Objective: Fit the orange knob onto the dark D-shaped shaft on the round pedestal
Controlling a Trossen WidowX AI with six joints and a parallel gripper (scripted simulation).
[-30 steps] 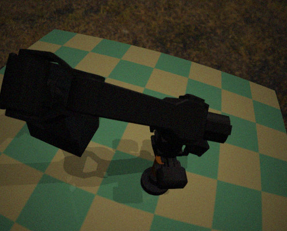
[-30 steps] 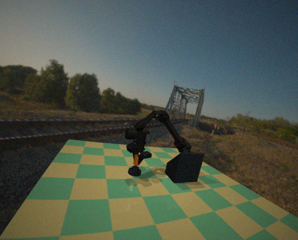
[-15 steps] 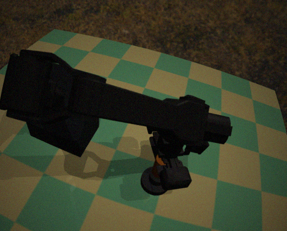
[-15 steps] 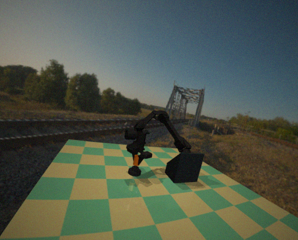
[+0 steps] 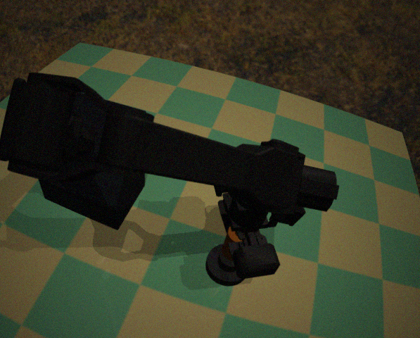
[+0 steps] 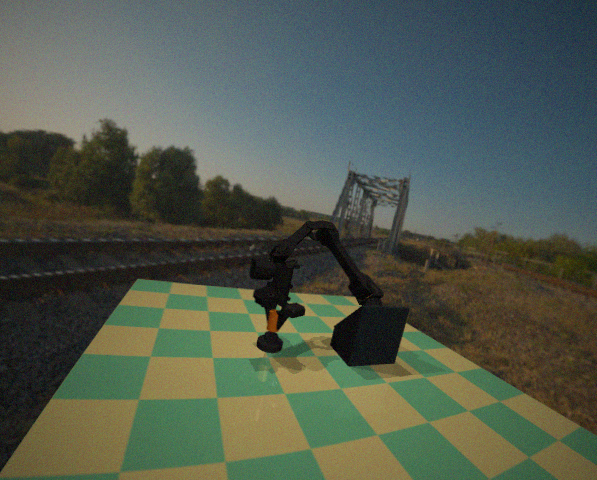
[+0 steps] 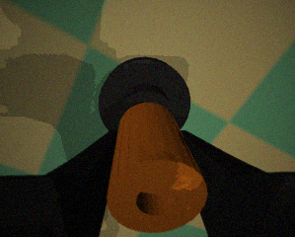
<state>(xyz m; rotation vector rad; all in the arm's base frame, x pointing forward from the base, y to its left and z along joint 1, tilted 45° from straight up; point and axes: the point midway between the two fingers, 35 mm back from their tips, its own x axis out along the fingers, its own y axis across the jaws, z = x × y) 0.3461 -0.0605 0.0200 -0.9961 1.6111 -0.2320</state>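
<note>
The orange knob (image 5: 233, 234) (image 6: 272, 319) (image 7: 154, 158) is a tall, slightly tilted-looking cylinder in the wrist view, with a small dark hole in its near end. My gripper (image 5: 229, 243) (image 6: 272, 324) (image 7: 148, 136) is shut on the knob, with one dark finger on each side. The dark round pedestal (image 5: 213, 270) (image 6: 269, 345) (image 7: 144, 74) stands on the table directly below the knob. The knob's lower end is over the pedestal's raised centre; whether it touches is too dark to tell. The D-shaped shaft is hidden, and so is its flat side.
The green and tan checkered table (image 5: 181, 301) (image 6: 179, 377) (image 7: 221, 59) bears the arm's dark wedge-shaped base (image 6: 373, 335). The arm reaches over from the base, and its shadow falls beside the pedestal.
</note>
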